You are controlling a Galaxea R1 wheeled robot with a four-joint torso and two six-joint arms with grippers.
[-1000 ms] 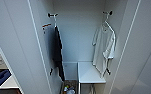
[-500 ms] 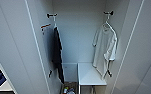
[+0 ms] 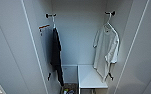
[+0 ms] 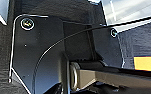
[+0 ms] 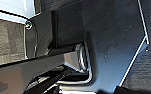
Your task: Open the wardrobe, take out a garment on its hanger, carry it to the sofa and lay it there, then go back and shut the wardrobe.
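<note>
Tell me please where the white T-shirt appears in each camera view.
Head view: the white T-shirt hangs on its hanger at the right inside the open wardrobe.
Left wrist view: not in it.
Right wrist view: not in it.
Shared landmark: none that I can match across the views.

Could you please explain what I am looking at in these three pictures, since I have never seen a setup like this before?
The machine is a wheeled robot with two arms. The head view comes from a camera high on it, looking into an open white wardrobe. Inside, a white T-shirt hangs on a thin white hanger from a peg on the right, and a black T-shirt hangs on the left. A low white shelf sits below the white shirt.

The other two pictures come from cameras on the wrists. The dark plates with screws and the bars are the robot's own parts. Nothing is seen held, and I cannot make out the fingers.
</note>
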